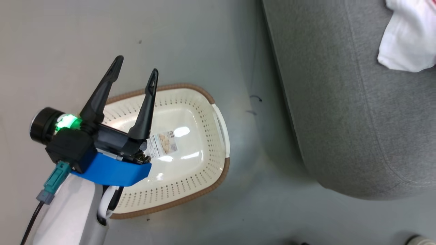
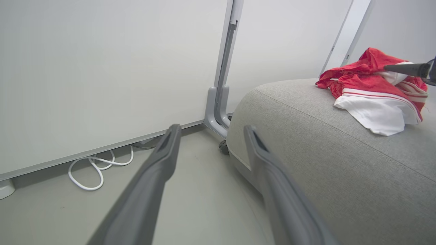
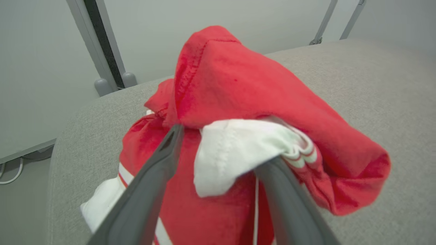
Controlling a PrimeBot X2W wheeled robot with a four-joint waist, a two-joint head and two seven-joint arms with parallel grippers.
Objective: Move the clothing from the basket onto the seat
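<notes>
The basket (image 1: 204, 163) stands on the floor with just its paper label (image 1: 163, 143) inside. My left gripper (image 1: 137, 66) hovers over its left half, open with nothing between the fingers; in the left wrist view this gripper (image 2: 213, 128) points at the floor beside the seat (image 2: 323, 163). Red and white clothing (image 2: 368, 85) lies bunched on the seat (image 3: 374, 85). My right gripper (image 3: 221, 146) is open in that heap, and a white fold of the clothing (image 3: 238, 78) drapes over its right finger. A white corner of clothing (image 1: 408, 44) shows on the seat (image 1: 340, 119).
A pale wall panel with a grey post foot (image 2: 218, 112) stands just behind the seat's end. A white cable (image 2: 92, 170) loops on the floor along the wall. Grey floor (image 1: 259, 136) separates basket and seat.
</notes>
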